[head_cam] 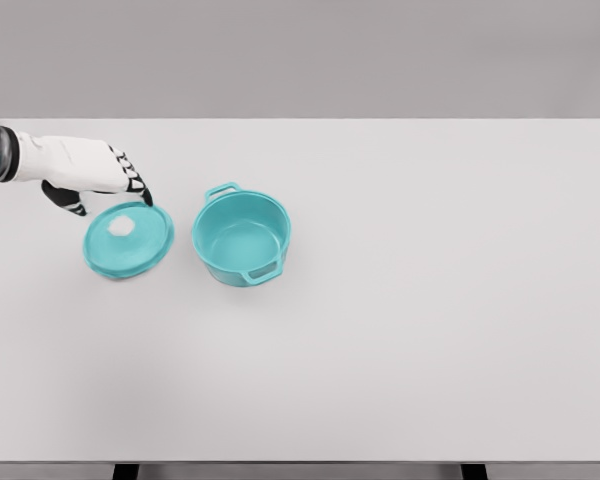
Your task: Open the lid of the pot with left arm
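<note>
Head view: the teal lid lies flat on the white bench, just below the left robot hand, whose relaxed fingers hold nothing. The uncovered teal pot stands just right of the lid.

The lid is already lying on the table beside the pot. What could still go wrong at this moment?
1. The left hand sits right at the lid's far rim, fingertips close to it; pulling back carelessly might drag or flip the lid.
2. The lid lies close to the open pot; a nudge could knock it against the pot.
</note>
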